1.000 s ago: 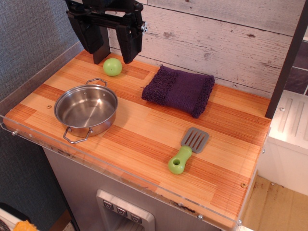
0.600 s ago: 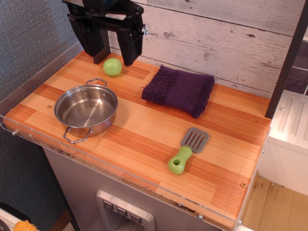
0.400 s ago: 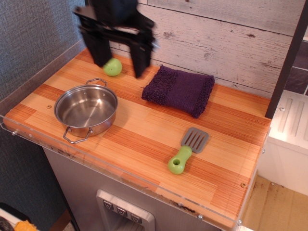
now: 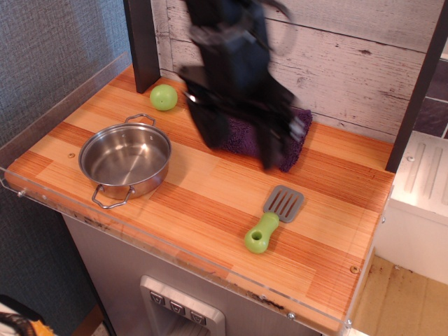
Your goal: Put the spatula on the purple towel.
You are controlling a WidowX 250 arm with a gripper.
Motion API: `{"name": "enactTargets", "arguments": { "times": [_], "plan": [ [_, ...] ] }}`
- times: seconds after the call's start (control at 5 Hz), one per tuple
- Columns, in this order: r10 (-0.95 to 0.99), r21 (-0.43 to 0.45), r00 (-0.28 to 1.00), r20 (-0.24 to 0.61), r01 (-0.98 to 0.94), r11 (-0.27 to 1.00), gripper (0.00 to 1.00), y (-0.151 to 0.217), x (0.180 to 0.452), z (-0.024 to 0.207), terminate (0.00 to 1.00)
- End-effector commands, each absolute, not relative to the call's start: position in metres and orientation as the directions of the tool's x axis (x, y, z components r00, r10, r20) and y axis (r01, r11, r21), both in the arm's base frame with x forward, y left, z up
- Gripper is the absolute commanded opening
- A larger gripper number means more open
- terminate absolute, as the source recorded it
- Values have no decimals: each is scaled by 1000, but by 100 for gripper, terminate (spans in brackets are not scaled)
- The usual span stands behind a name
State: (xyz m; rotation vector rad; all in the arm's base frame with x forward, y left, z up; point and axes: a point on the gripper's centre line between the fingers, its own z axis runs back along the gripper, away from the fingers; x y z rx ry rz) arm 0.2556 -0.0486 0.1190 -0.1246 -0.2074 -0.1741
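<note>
Spatula (image 4: 275, 218) lay ungrasped on the bench (image 4: 210, 189); our spread, empty fingers (image 4: 210, 126) needed lowering over its handle.

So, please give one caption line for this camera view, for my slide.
Open gripper blurred above purple towel; spatula lies untouched on counter.

Wooden counter (image 4: 210, 189) with pot (image 4: 125, 160), spatula (image 4: 273, 218), towel (image 4: 296, 140)

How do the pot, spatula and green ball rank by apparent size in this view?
1. Pot, clearly largest.
2. Spatula, long but slim.
3. Ball, smallest, though it sits farther from the camera.
</note>
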Motion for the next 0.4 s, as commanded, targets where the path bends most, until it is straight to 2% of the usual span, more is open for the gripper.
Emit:
{"name": "enactTargets", "arguments": {
  "times": [0.0, 0.2],
  "plan": [
    [-159, -35, 970, 182, 168, 985, 100, -69, 261, 71, 0],
    [-152, -6, 973, 174, 156, 988, 100, -72, 265, 54, 0]
  ]
}}
